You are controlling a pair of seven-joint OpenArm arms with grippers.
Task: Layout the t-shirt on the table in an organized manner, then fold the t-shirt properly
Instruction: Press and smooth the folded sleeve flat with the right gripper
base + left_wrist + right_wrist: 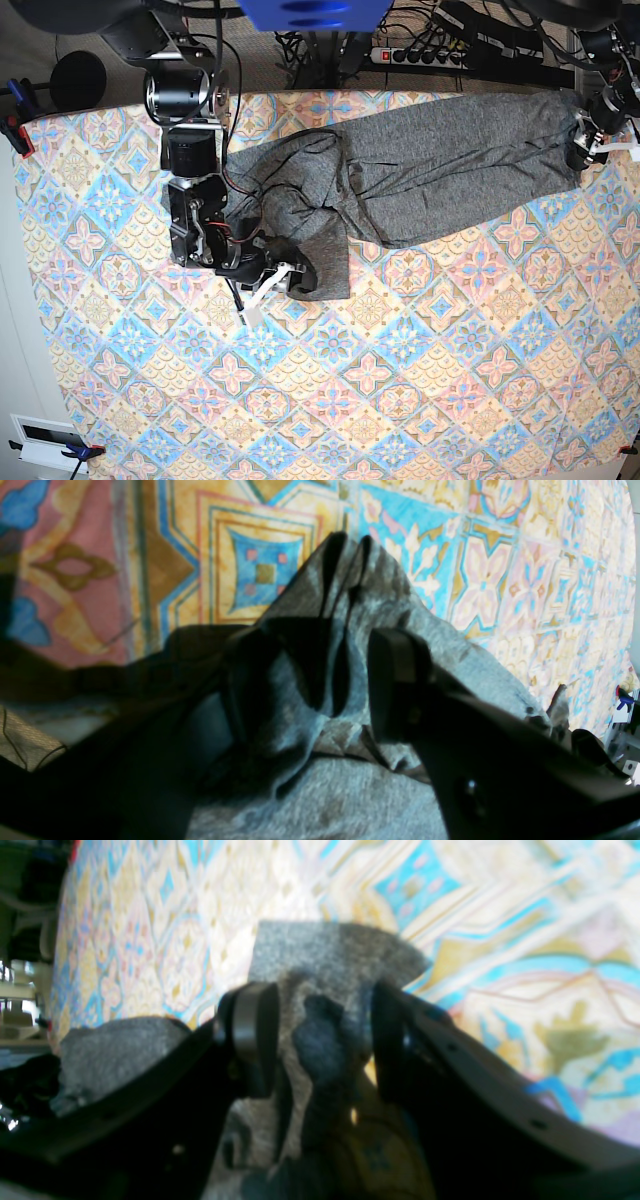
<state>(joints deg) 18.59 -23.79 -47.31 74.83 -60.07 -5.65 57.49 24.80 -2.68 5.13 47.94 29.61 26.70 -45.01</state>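
The dark-grey t-shirt [450,170] lies across the far half of the patterned table [400,400], stretched from the far right edge to a bunched part at centre left. My left gripper [585,150] is at the shirt's far right end. In the left wrist view its fingers [395,680] stand apart with loose folds of the t-shirt [340,790] between them, unsqueezed. My right gripper [290,280] is at the shirt's near left corner. The right wrist view shows that gripper [325,1040] open astride a raised fold of the t-shirt [325,955].
A power strip [430,55] and cables lie behind the table's far edge. A red and blue clamp [15,130] grips the left edge. The right arm's black column [190,150] stands over the far left of the cloth.
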